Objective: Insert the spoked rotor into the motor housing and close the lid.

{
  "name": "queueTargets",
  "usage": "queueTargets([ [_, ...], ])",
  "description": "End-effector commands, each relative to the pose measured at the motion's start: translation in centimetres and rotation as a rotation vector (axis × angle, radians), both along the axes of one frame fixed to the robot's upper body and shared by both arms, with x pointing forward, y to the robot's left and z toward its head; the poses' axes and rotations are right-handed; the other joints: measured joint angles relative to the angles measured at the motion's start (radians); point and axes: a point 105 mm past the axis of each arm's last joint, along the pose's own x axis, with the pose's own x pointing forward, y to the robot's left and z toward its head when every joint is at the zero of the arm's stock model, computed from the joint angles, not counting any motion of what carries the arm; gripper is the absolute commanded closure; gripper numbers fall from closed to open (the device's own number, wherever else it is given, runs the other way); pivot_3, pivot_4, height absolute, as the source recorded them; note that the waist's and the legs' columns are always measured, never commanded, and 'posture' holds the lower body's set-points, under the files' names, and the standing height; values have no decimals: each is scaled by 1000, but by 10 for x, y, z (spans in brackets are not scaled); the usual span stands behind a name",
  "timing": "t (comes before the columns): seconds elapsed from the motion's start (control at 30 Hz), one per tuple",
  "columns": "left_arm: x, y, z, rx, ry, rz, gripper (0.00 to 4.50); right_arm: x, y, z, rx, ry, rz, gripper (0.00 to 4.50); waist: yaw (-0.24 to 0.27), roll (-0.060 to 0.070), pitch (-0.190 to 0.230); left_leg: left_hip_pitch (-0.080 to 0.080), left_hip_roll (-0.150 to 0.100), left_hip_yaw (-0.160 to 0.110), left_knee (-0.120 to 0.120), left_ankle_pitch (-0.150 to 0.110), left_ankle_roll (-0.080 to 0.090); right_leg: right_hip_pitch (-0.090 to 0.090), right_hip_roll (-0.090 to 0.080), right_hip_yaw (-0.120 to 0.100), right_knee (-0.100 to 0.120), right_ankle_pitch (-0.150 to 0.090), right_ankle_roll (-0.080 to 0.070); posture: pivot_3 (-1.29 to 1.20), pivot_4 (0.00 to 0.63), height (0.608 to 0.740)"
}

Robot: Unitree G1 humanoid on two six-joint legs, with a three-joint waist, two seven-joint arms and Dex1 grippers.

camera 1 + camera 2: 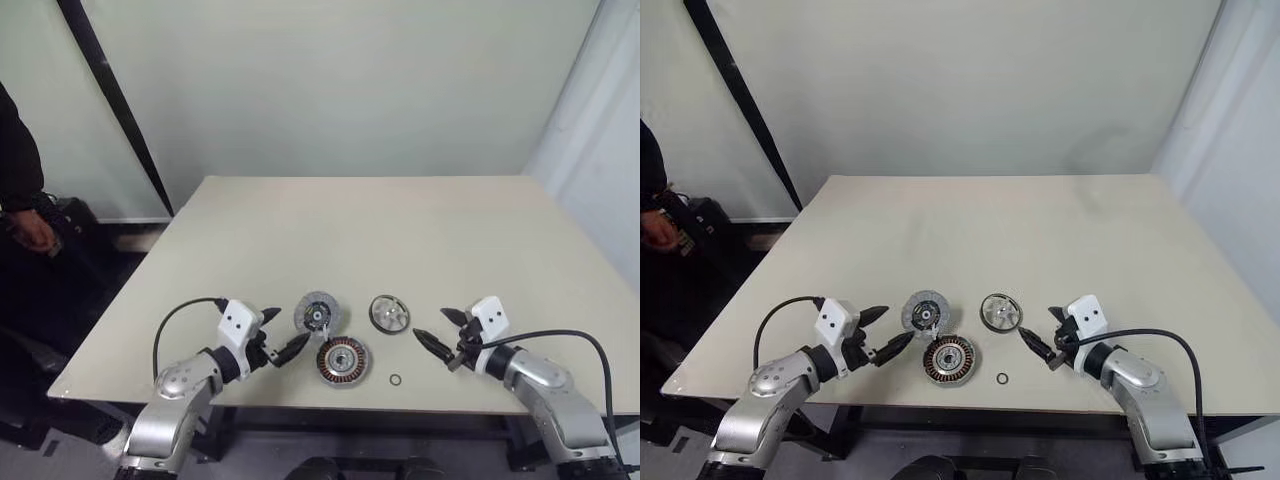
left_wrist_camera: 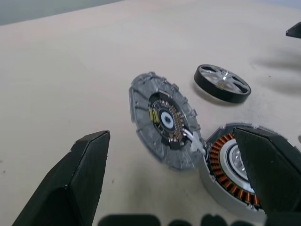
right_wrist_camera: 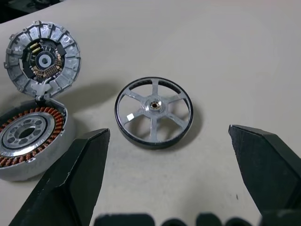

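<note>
The shiny silver spoked rotor (image 1: 389, 313) lies flat at lower centre of the frame on the beige bench (image 1: 400, 230), just left of the empty, wide-open right pincer (image 1: 437, 333). That pincer is nearer than the open left pincer (image 1: 281, 333), which flanks the copper-wound round motor housing (image 1: 342, 360) and its speckled-grey lid (image 1: 319, 314).

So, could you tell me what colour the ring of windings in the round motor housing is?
Reddish-copper windings, around a silver centre; clearest in the right wrist view.

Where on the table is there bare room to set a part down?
Free: the whole far half of the table beyond the lid and spoked rotor. Crowded: the near edge, where lid, motor housing, rotor and small black O-ring sit between the open left gripper and right gripper.
</note>
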Motion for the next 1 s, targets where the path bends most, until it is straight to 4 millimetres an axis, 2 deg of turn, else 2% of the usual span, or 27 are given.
queueTargets([
  [0.03,3,-2,15,4,-61,-7,34,4,4,16,7,-58,14,89,0,0,0,0,0,1,0,0,0,0,0,0,0,0,0,0,0,740],
  [0.33,2,-5,16,-13,-65,-3,34,7,8,25,48,-79,21,89,0,0,0,0,1,1,0,0,0,-1,0,0,0,2,1,0,0,740],
  [0.6,-6,-3,11,-13,-36,-30,34,-1,12,14,-33,-49,80,89,1,0,0,0,1,2,0,0,0,-1,0,0,0,2,1,0,0,740],
  [0.9,-42,-8,-10,33,88,-215,34,-22,28,-3,-137,26,238,89,1,-1,0,0,2,3,0,-1,0,-2,0,0,0,2,1,0,0,740],
  [1.0,-47,-9,-11,11,116,-239,34,-28,34,-9,-174,45,280,89,1,-1,1,0,2,3,0,-1,0,-1,0,1,0,2,0,0,0,740],
])
